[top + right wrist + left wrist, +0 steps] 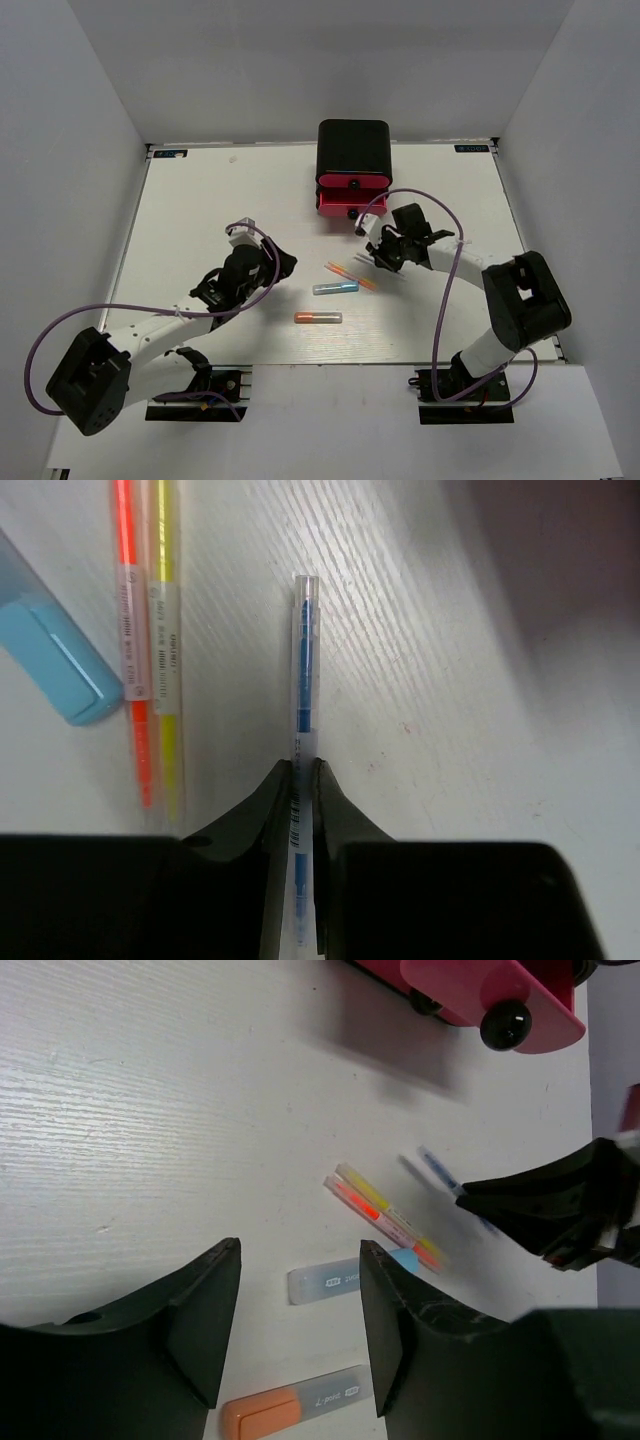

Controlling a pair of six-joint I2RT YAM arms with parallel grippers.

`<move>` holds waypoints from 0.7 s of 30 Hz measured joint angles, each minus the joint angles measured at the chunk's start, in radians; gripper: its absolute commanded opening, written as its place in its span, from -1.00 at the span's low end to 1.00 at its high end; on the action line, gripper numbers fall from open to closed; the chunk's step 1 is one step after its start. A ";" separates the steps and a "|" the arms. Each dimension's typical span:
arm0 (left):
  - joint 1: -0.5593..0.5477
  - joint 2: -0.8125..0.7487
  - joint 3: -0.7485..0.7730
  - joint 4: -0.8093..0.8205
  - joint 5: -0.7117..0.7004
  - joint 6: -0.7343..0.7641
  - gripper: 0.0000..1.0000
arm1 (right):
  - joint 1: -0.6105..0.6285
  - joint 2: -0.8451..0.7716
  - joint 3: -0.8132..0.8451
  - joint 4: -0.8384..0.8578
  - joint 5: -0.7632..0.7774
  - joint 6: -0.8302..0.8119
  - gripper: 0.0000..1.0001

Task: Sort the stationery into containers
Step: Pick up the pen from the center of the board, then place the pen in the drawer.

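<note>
My right gripper (305, 780) is shut on a thin pale-blue stick (304, 660) and holds it just above the table; the top view shows it (372, 258) in front of the drawers. A pink stick (128, 630) and a yellow stick (165, 630) lie side by side to its left, next to a blue tube (55, 650). My left gripper (300, 1260) is open and empty to the left of the blue tube (330, 1282) and an orange tube (290, 1408). The black box (352, 145) holds pink drawers, and one of them stands pulled out.
A pink drawer front (490, 995) with its black knob (505, 1025) juts out at the far side of the left wrist view. The right gripper (560, 1210) shows there too, at the right. White walls ring the table (200, 200).
</note>
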 measured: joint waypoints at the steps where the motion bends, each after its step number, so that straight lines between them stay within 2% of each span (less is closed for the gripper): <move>1: 0.000 0.005 0.000 0.008 0.001 0.002 0.21 | -0.002 -0.016 0.004 -0.011 -0.014 -0.015 -0.98; 6: 0.000 0.042 0.000 0.029 0.019 0.006 0.26 | -0.012 -0.122 0.063 -0.049 -0.111 -0.090 -1.00; 10: 0.000 0.056 0.002 0.036 0.027 0.013 0.32 | -0.016 -0.157 0.190 -0.056 -0.204 -0.128 -1.00; 16: 0.000 0.059 0.006 0.042 0.039 0.019 0.39 | -0.016 -0.143 0.325 -0.017 -0.297 -0.210 -1.00; 21: 0.000 0.059 0.006 0.042 0.047 0.021 0.39 | -0.016 -0.031 0.401 0.005 -0.333 -0.319 -1.00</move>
